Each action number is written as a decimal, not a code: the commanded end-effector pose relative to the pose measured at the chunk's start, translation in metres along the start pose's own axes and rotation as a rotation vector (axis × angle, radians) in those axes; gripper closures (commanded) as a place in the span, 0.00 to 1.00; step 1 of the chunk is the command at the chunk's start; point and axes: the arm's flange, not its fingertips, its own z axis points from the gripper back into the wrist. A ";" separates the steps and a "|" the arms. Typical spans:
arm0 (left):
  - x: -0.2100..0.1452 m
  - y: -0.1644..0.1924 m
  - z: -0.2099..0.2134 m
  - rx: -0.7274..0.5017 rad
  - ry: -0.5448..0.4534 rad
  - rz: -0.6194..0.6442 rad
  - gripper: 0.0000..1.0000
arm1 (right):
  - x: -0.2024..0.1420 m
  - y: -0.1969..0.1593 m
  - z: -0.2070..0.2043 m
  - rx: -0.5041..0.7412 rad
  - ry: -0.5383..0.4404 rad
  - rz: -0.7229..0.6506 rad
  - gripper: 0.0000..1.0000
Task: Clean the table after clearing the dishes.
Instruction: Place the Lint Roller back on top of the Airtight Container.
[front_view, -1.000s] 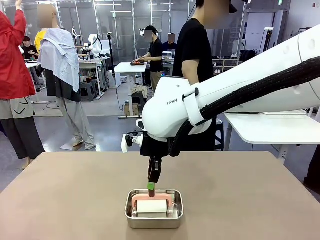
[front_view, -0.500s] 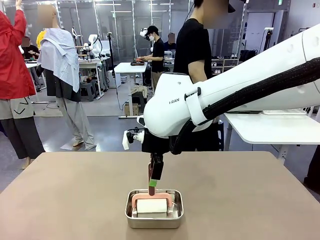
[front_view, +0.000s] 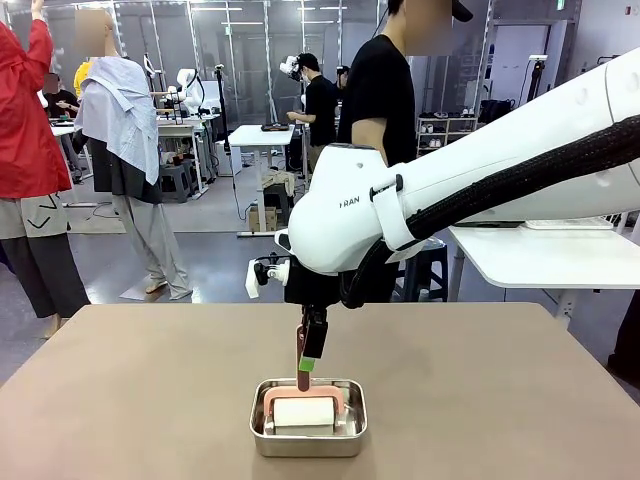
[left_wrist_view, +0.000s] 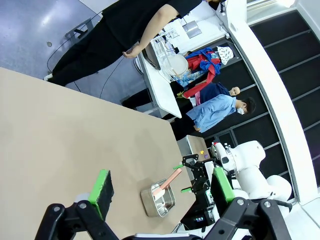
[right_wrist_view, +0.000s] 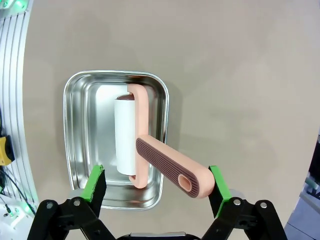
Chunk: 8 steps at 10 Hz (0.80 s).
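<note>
R gripper (right_wrist_view: 156, 192) hangs over the table (front_view: 120, 400), jaws wide open, nothing held. Its green pads (right_wrist_view: 96, 182) stand one on each side of a pink lint roller (right_wrist_view: 145, 150). The roller's white roll lies in a small steel pan (right_wrist_view: 80, 100) and its pink handle w/ dark ribbed grip sticks up out of the pan, toward the cam. The handle end sits between the 2 pads, nearer one pad than the other, not touching either as far as I can tell. In the front view the R gripper (front_view: 305, 375) points down just above the pan (front_view: 307, 440), w/ the handle rising up next to the fingers. The big white R arm (front_view: 480, 180) comes in from the right side.

L gripper (left_wrist_view: 162, 187) is also wide open, nothing between its pads (left_wrist_view: 104, 186). Past its jaws, far off, sits the same pan (left_wrist_view: 157, 200) w/ the pink handle, and the R arm above it. Bare brown table top (left_wrist_view: 60, 135) lies in front of the L jaws.

Table top is plain brown; the pan sits near the robot's edge, in the middle. A person in a black top (front_view: 385, 100) stands at the far side.
</note>
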 end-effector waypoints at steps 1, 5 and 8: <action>0.001 -0.002 0.002 -0.018 -0.011 0.000 0.00 | 0.001 0.001 0.000 0.003 0.000 0.002 0.00; 0.001 -0.002 0.002 -0.018 -0.011 0.000 0.00 | 0.001 0.001 0.000 0.003 0.000 0.002 0.00; 0.001 -0.002 0.002 -0.018 -0.011 0.000 0.00 | -0.069 -0.069 0.045 0.078 -0.276 -0.504 0.00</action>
